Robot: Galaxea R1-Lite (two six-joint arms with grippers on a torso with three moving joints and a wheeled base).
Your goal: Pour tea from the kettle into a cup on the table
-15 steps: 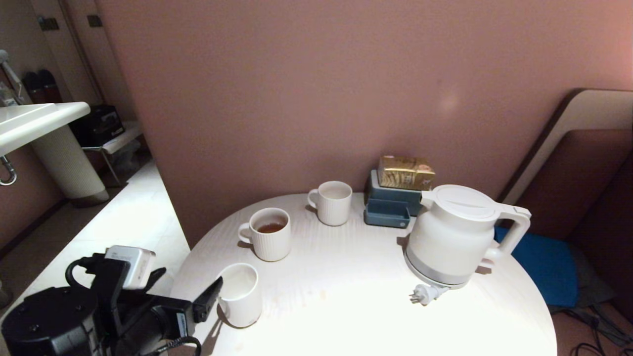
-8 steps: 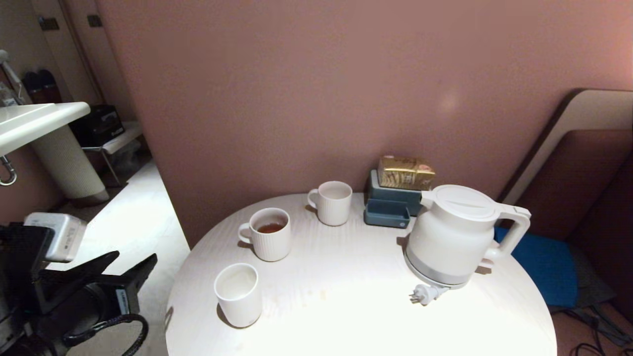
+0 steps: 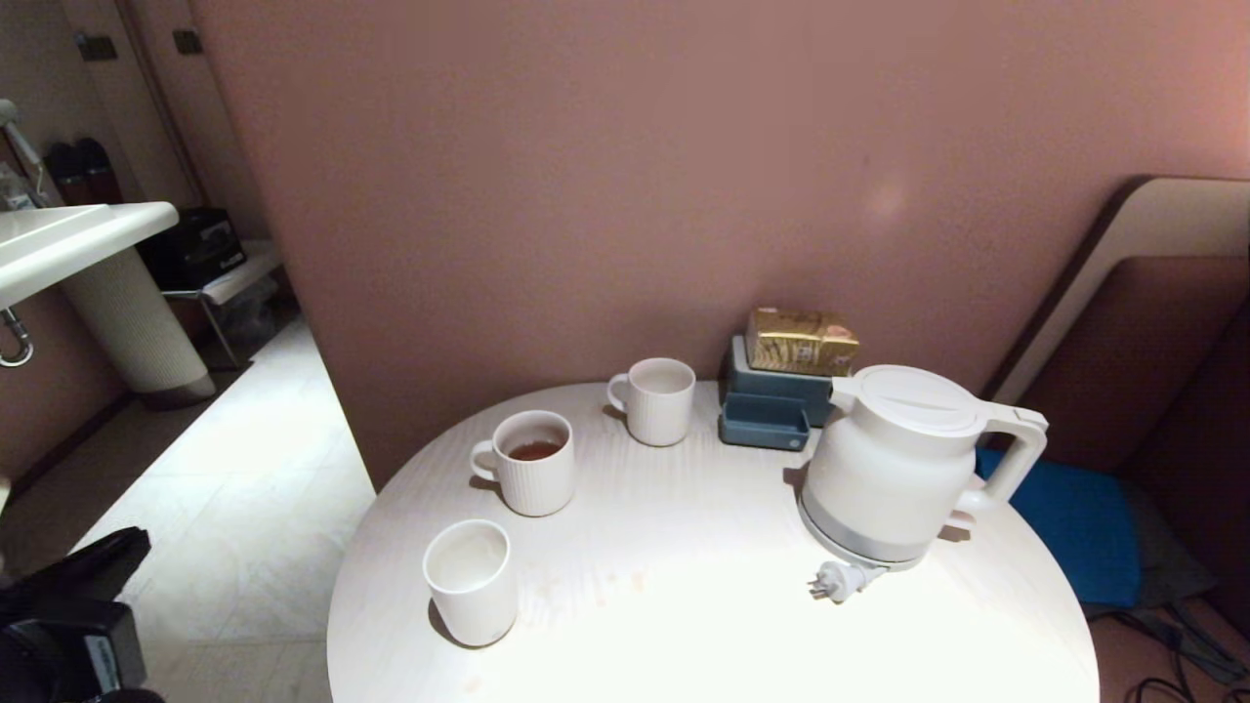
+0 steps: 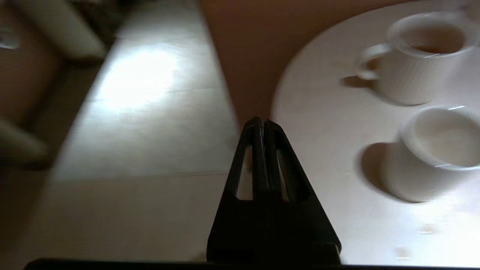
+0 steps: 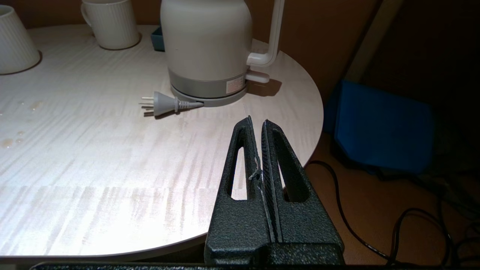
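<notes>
Cup (image 4: 438, 150) on table (image 4: 337, 123), beside left gripper (image 4: 262, 122) (empty, fingers pressed together)

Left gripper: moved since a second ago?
Yes. The left gripper has pulled back from beside the cup, off the table edge to the head view's lower-left corner, now shut.

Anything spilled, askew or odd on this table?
Small brownish drops dot the table near the front, looking like spilled tea. The kettle stands on its base with the plug lying loose on the tabletop. Nothing is tipped.
</notes>
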